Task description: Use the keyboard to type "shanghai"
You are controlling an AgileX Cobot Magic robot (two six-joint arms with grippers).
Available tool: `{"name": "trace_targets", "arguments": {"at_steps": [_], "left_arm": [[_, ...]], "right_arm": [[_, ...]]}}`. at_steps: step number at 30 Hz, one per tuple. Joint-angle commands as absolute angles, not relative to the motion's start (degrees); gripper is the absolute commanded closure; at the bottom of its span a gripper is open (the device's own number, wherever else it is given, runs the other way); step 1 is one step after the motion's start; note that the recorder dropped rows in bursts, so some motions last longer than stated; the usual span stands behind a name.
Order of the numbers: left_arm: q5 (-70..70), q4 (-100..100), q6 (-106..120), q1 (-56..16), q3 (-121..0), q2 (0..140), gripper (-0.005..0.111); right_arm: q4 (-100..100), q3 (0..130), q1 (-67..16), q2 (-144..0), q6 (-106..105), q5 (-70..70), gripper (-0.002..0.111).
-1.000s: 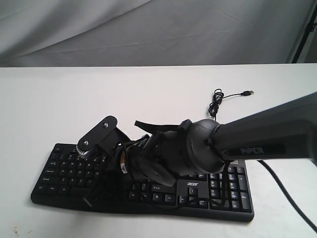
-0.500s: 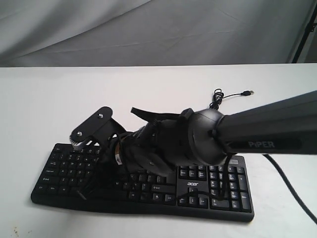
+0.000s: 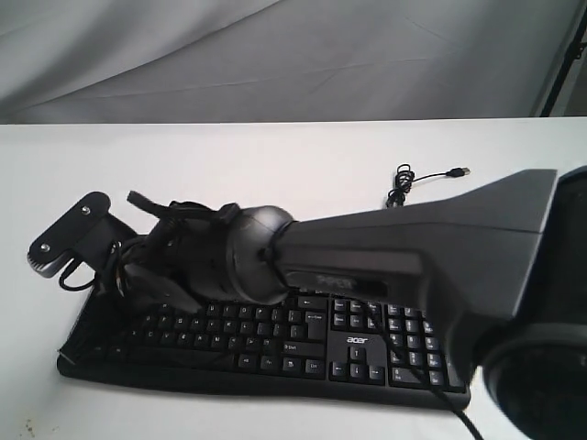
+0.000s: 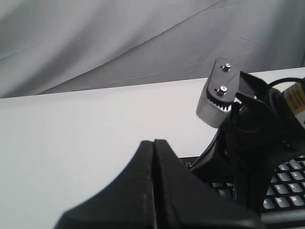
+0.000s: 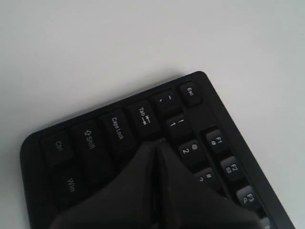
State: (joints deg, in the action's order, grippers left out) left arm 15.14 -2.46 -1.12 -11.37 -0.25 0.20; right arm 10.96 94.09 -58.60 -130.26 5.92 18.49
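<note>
- The keyboard point(image 3: 367, 353) lies along the near edge of the white worktop point(image 3: 275, 156), with its number pad at the right in the exterior view.
- Its cable point(image 3: 404, 183) sits coiled on the worktop behind it, the plug lying free.
- The right arm point(image 3: 413, 252) reaches low across the keyboard from the right. Its wrist is over the left end, and its camera bracket point(image 3: 69, 234) juts past the keyboard's left edge.
- The right jaws are pressed together with nothing between them. The fingers point(image 5: 138, 186) meet in one tip over the keys just beside Tab point(image 5: 143, 116). Whether the tip touches a key cannot be told.
- The left jaws are also pressed together and hold nothing. Their fingers point(image 4: 133, 191) sit beside that same end of the keyboard, facing the bracket.
</note>
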Motion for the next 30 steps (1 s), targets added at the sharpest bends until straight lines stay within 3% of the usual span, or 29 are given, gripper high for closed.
{"name": "trace_targets", "arguments": {"at_steps": [1,30], "left_arm": [[14.87,-2.51,-1.28,-11.6,0.0,0.0,0.107],[14.87,-2.51,-1.28,-11.6,0.0,0.0,0.107]], "right_arm": [[10.1,95.82,-58.88,-131.54,5.12,18.62,0.108],[9.02,95.82,-58.88,-133.26,4.99,17.49,0.108]]}}
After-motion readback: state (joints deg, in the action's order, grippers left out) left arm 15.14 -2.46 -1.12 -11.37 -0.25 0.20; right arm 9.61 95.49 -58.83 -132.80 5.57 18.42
